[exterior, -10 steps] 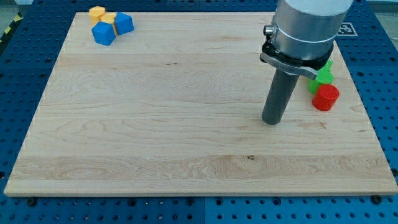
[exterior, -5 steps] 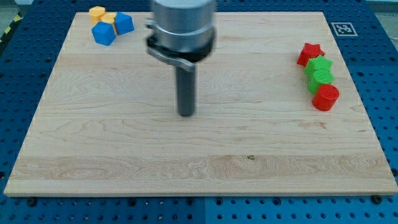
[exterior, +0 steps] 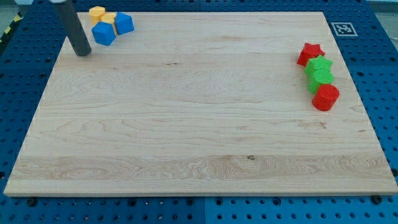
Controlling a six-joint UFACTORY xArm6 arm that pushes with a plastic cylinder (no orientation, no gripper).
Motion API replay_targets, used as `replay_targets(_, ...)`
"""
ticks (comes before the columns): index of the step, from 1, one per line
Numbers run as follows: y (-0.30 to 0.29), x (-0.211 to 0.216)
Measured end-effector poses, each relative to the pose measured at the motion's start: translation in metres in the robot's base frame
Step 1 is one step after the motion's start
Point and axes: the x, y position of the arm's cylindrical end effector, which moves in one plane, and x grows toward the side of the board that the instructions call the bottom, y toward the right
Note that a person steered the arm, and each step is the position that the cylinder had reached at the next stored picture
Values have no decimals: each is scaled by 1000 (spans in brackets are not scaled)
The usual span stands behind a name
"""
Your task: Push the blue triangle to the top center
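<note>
Wooden board (exterior: 199, 124) on blue pegboard table (exterior: 379, 37). My tip (exterior: 82, 53) is a bare rod, no claw to open or close; it rests near the view's top left, just left of and slightly below the blue cluster, holding nothing. Nearest: blue block (exterior: 104, 33), shape unclear, then blue triangle (exterior: 124, 23), both touching the yellow blocks (exterior: 102, 15). Far right: red star (exterior: 310, 53), green blocks (exterior: 321, 70), red block (exterior: 325, 97).

The wooden board (exterior: 199, 124) carries blue and yellow blocks (exterior: 107, 23) at upper left, red and green blocks (exterior: 319, 76) at right.
</note>
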Motion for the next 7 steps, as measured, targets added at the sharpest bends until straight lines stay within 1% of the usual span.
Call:
replay_targets(1, -15, -29)
replay_targets(2, -17, -63)
replay_targets(3, -20, -109)
replay_targets(4, -24, -115)
replay_targets(5, -11, -111)
replay_targets(6, 11, -97)
replay_targets(7, 50, -82)
